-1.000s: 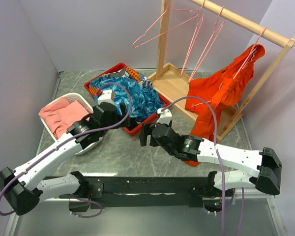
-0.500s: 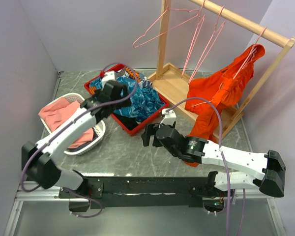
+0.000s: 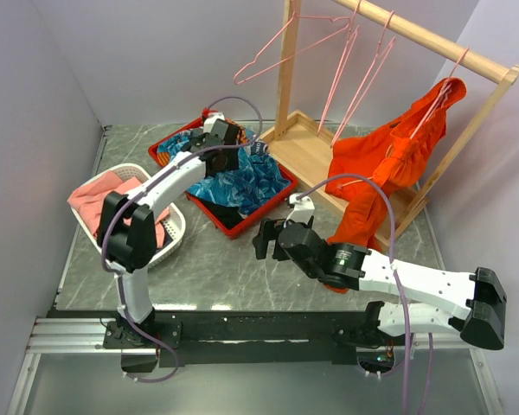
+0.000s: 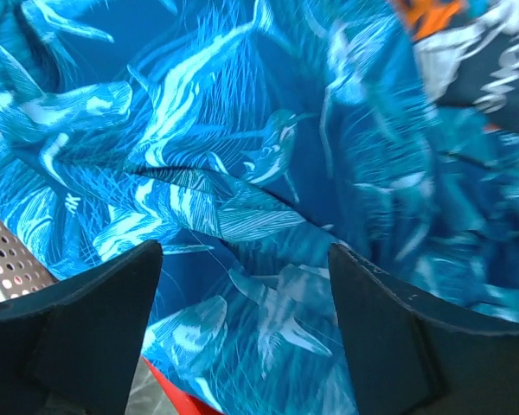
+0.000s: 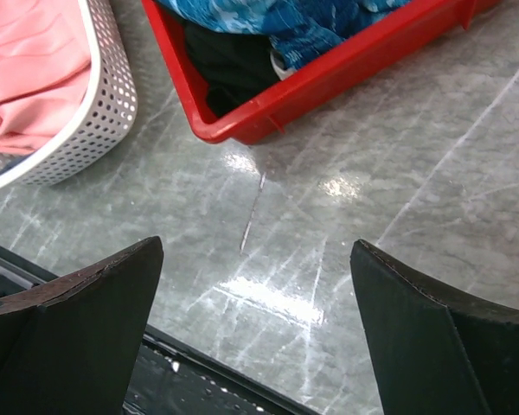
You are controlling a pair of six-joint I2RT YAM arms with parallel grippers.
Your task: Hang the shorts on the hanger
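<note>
The shorts (image 3: 246,181), teal-blue with a lighter leaf print, lie crumpled in the red tray (image 3: 209,213). In the left wrist view the shorts (image 4: 268,156) fill the frame. My left gripper (image 3: 225,156) reaches over the tray's far end, and its jaws stand open (image 4: 244,259) just above the fabric, holding nothing. Several pink wire hangers hang from the wooden rail (image 3: 424,39); the leftmost hanger (image 3: 285,43) is bare. My right gripper (image 3: 264,238) hovers open (image 5: 255,251) over bare marble in front of the tray.
An orange garment (image 3: 398,156) hangs on one hanger at the rail's right end. A white perforated basket (image 3: 177,229) with pink cloth (image 3: 104,203) stands left of the tray. An orange-and-blue cloth (image 3: 233,130) lies at the tray's back. The rack's wooden base (image 3: 316,151) sits right of the tray.
My left arm has swung from beside the basket out over the far end of the red tray, down onto the shorts. The right gripper has barely moved.
</note>
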